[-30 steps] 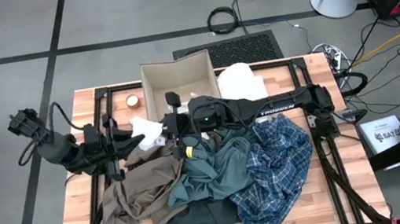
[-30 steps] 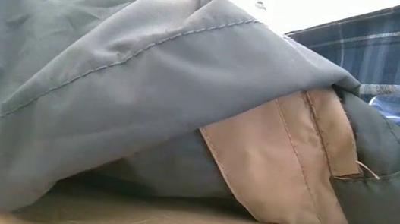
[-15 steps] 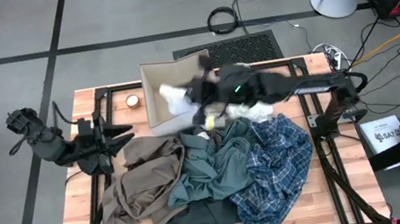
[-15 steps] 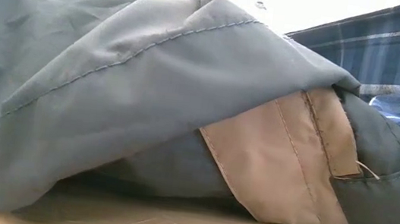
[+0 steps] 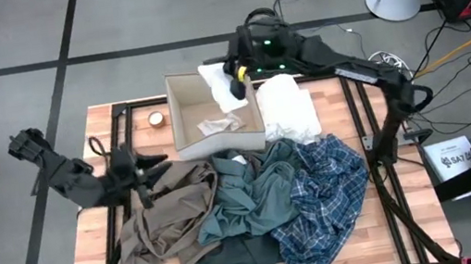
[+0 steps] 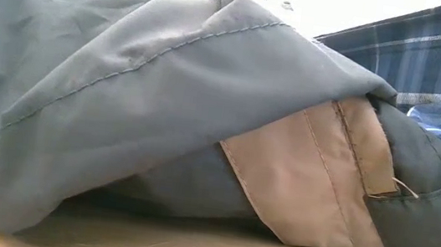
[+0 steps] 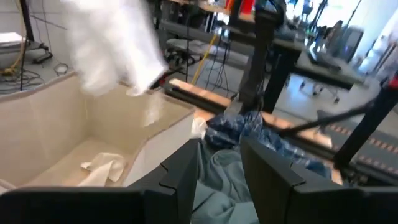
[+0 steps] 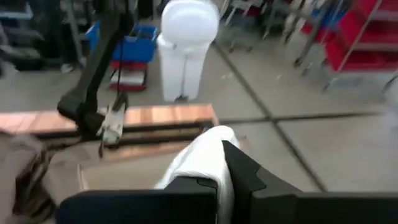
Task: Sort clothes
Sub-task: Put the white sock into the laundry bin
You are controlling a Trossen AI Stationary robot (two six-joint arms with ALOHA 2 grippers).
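My right gripper [image 5: 239,72] is clamped on a soft cream-white cloth piece [image 5: 221,85], holding it above the far corner of the beige square fabric box [image 5: 178,112]. My left gripper [image 5: 158,165] waits with fingers apart beside the tan-brown garment [image 5: 168,212] heaped on the wooden worktop [image 5: 94,247] with the teal-grey shirt [image 5: 250,195] and blue plaid shirt [image 5: 319,190].
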